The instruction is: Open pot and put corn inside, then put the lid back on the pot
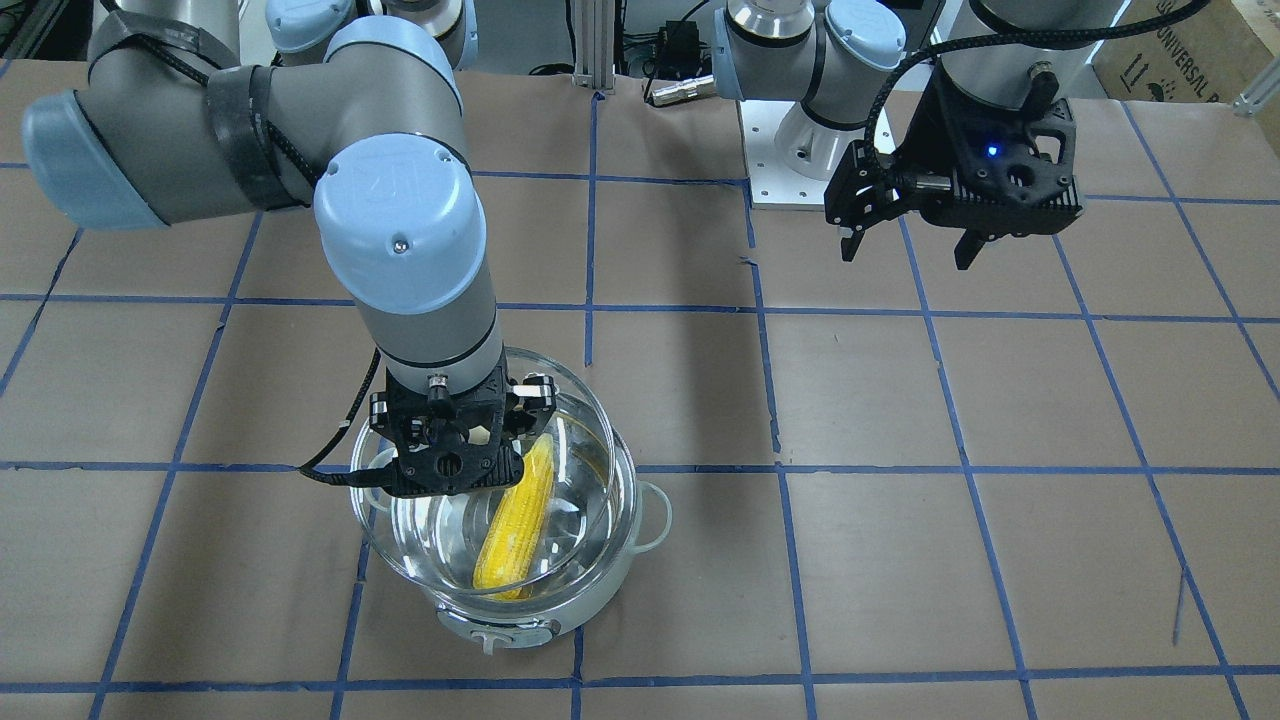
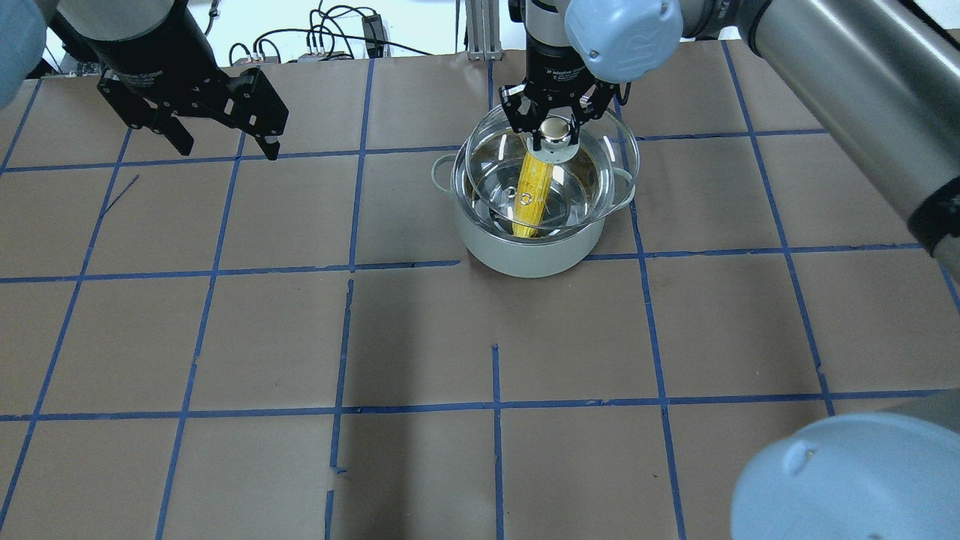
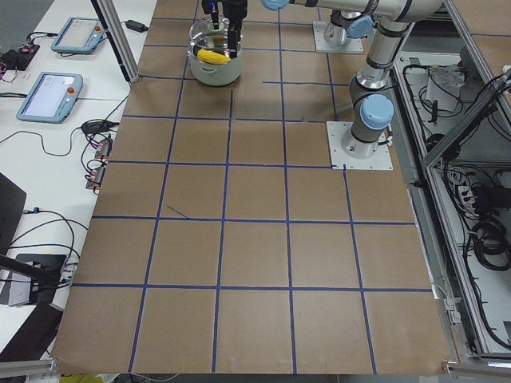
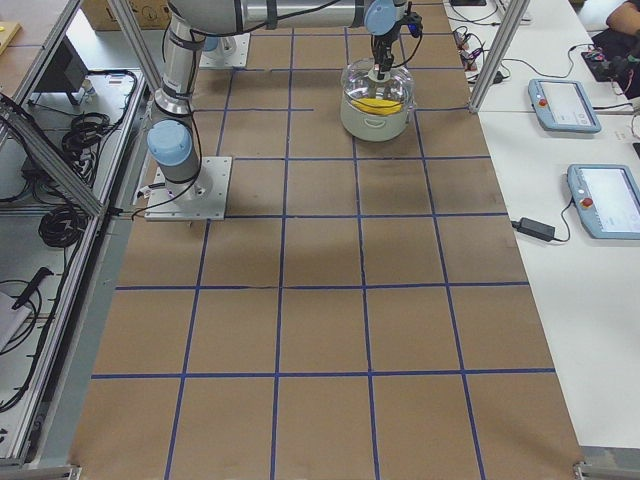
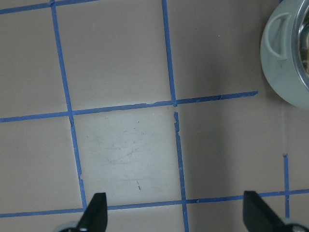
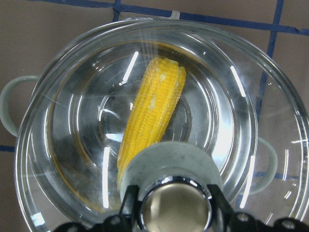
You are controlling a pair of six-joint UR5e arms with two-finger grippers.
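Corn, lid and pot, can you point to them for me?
corn (image 6: 152, 116), right wrist view, middle of the cob.
lid (image 2: 596, 169), overhead view, clear glass of the dome.
pot (image 2: 525, 259), overhead view, pale outer wall.

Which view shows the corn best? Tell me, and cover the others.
Right wrist-mounted: the corn fills the frame, kernels clear through the lid. Front-facing and overhead show it smaller inside the pot; side views show a yellow speck; left wrist misses it.

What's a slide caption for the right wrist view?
Right gripper holds the glass lid by its knob over the pot, corn cob lying inside.
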